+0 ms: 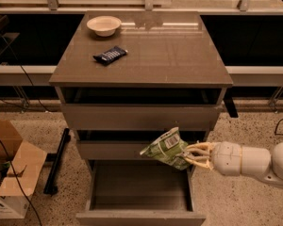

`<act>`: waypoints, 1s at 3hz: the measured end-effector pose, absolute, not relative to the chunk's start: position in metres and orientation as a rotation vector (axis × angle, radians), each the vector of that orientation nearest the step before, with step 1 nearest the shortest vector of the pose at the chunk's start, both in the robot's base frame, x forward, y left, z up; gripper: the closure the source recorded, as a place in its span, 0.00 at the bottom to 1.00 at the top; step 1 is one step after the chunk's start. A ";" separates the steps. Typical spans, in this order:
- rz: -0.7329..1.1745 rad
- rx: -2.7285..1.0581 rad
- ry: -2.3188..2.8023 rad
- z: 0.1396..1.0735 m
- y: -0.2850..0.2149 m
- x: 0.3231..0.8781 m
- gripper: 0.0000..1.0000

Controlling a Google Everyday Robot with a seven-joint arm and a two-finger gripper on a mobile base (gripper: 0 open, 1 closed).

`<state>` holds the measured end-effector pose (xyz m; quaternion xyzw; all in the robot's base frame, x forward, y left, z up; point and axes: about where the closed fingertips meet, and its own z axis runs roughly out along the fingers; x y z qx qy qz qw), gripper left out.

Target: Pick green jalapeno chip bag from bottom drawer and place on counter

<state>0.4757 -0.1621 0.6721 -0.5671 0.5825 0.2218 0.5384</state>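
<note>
The green jalapeno chip bag (pixel 166 149) hangs in the air above the right side of the open bottom drawer (pixel 140 188), in front of the middle drawer's front panel. My gripper (pixel 194 155) comes in from the right and is shut on the bag's right end. The drawer's inside shows nothing else. The counter (pixel 170 55) lies well above the bag, glossy and grey-brown.
A small dark-blue snack bar wrapper (pixel 110 55) and a white bowl (pixel 104 25) sit on the counter's left half. The two upper drawers (pixel 137 117) are slightly open. A cardboard box (pixel 9 173) and a black bar (pixel 57 161) lie on the floor at left.
</note>
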 end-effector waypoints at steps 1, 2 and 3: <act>0.528 -1.349 1.386 0.672 -0.162 0.476 1.00; 0.407 -1.395 1.346 0.703 -0.168 0.476 1.00; 0.221 -1.529 1.263 0.758 -0.161 0.486 1.00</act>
